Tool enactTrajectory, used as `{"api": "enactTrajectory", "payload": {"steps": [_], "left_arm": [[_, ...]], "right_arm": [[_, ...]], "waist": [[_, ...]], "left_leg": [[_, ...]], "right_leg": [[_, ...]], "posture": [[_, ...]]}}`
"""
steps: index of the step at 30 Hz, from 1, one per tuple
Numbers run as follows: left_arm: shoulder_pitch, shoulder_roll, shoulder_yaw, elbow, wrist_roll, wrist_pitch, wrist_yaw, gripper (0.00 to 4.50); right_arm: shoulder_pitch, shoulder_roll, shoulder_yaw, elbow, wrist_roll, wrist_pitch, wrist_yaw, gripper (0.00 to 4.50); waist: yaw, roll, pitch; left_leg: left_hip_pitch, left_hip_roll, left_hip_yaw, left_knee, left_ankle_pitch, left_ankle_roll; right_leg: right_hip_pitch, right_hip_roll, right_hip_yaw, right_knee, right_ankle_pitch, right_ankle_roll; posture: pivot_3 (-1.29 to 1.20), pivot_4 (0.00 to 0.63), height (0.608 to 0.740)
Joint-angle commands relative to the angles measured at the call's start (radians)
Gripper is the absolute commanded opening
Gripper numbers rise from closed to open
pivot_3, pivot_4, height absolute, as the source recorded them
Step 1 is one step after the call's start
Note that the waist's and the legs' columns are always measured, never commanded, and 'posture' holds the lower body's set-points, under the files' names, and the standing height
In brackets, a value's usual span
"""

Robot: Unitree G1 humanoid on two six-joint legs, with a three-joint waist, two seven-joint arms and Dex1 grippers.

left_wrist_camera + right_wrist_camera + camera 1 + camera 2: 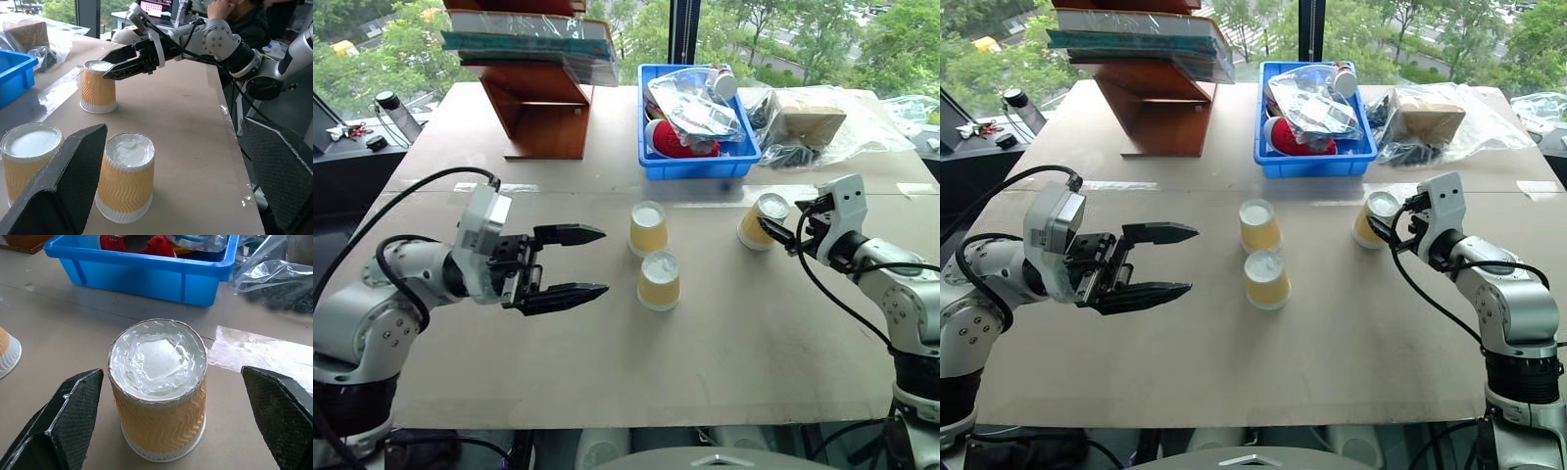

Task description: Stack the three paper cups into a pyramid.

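Fingers of both arms stand wide apart, nothing between them gripped. Left gripper point(570, 262): two black fingers point(563, 295) pointing level across the tan bench point(724, 352) toward the middle cups, well short of them, hovering above the surface. Right gripper point(781, 227): black fingers point(58, 423) spread to either side of the right-hand cup, not touching its sides as far as the right wrist view shows.

Three small tapered paper cups, yellow-tan ribbed sides, white bases up, all standing upside down and separate on the bench. No stacking yet.
- Far middle cup point(648, 228): upright, near the bench centre.
- Near middle cup point(659, 280): just beside the far one, slightly nearer the robot and a touch to its right; the two stand close, a narrow gap between them.
- Right-hand cup point(763, 221): well apart from the pair, over by the right gripper, leaning a little in the head views.

Behind the cups: blue plastic bin point(697, 163) holding crumpled clear plastic bags and a red-and-white round container point(677, 142). Reddish-brown wooden stand point(543, 113) to the far left with flat stacked items on top. Clear plastic bag with a brown cardboard box point(808, 122) at the far right.
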Motion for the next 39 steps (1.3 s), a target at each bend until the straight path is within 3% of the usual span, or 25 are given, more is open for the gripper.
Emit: {"api": "enactTrajectory", "payload": {"steps": [1,5,7,11,18,24,31,39], "left_arm": [[0.012,-0.006,0.037,-0.012,0.009,-0.034,-0.011,4.50],[0.038,-0.012,0.049,-0.011,0.013,-0.049,-0.007,4.50],[0.055,-0.011,0.057,-0.011,0.017,-0.059,-0.011,4.50],[0.085,-0.016,0.066,-0.008,0.028,-0.075,-0.018,4.50],[0.146,-0.082,0.064,0.030,0.106,-0.187,-0.016,4.50],[0.202,-0.082,0.056,0.194,0.180,-0.309,-0.176,4.50],[0.176,-0.073,0.037,0.261,0.197,-0.326,-0.245,4.50],[0.169,-0.074,0.035,0.250,0.194,-0.311,-0.246,4.50]], "right_arm": [[-0.027,0.004,0.015,0.021,-0.027,-0.060,-0.003,4.46],[-0.039,0.022,0.017,0.047,-0.031,-0.083,-0.005,4.46],[-0.043,0.029,0.014,0.052,-0.029,-0.095,-0.001,3.92],[-0.033,0.023,0.018,0.038,-0.025,-0.108,0.023,2.15],[0.063,-0.074,0.026,-0.182,0.078,-0.108,0.205,2.15],[0.211,-0.187,0.072,-0.439,0.222,-0.034,0.304,2.15],[0.203,-0.170,0.201,-0.416,0.138,-0.097,0.269,2.15],[0.221,-0.162,0.252,-0.374,0.079,-0.166,0.278,2.15]], "waist": [[0.000,0.000,0.000],[0.001,0.000,0.000],[0.001,0.000,0.000],[0.001,0.000,0.000],[0.003,0.003,0.002],[-0.002,0.003,0.002],[0.003,0.002,0.001],[0.003,0.002,0.001]], "left_leg": [[0.000,0.000,0.000,0.000,0.000,0.000],[0.000,0.000,0.000,0.000,0.000,0.000],[0.000,0.000,0.000,0.000,0.000,0.000],[0.000,0.000,0.000,0.000,0.000,0.000],[0.000,0.000,0.000,0.000,0.000,0.001],[0.000,0.001,-0.001,0.000,-0.001,0.002],[0.001,0.000,-0.001,0.001,-0.001,0.002],[0.000,0.000,-0.001,0.001,-0.001,0.002]], "right_leg": [[0.000,0.000,0.000,0.000,0.000,0.000],[0.000,0.000,0.000,0.000,0.000,0.000],[0.000,0.000,0.000,0.000,0.000,0.000],[0.000,0.000,0.000,0.000,0.000,0.000],[0.000,0.000,0.000,-0.001,0.000,0.000],[0.000,0.000,-0.001,-0.001,0.000,0.000],[0.001,0.000,-0.001,0.000,0.000,0.000],[0.000,0.000,-0.002,-0.001,0.000,0.000]], "posture": [[0.00,0.150,0.740],[0.00,0.150,0.740],[0.00,0.150,0.740],[0.00,0.150,0.740],[0.00,0.150,0.740],[0.00,0.150,0.740],[0.00,0.150,0.740],[0.00,0.150,0.740]]}}
